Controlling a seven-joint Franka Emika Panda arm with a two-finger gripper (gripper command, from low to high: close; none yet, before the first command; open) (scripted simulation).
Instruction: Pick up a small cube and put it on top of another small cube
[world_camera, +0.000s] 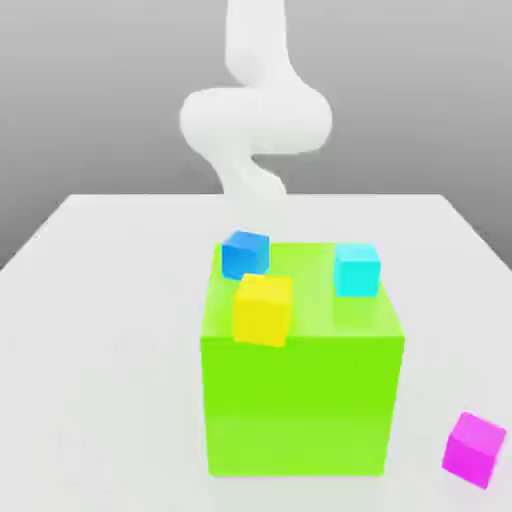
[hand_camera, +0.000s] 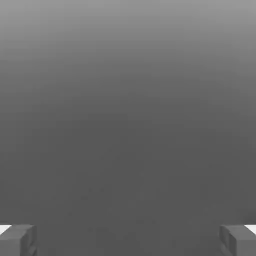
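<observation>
The white, smooth robot arm (world_camera: 255, 120) rises behind the large glossy lime-green block (world_camera: 300, 400), bent into a curl above the white table (world_camera: 100, 300). The gripper (hand_camera: 128, 240) has its fingers (hand_camera: 17, 240) spread wide, holding nothing. The small plain magenta cube (world_camera: 474, 449) rests on the table, near the block's lower corner on the exterior view's right.

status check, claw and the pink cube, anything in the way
Claw open, holding nothing. Pink cube on the table, apart from the green block. Blue, cyan, yellow cubes atop block. Nothing crowds the pink cube.
</observation>
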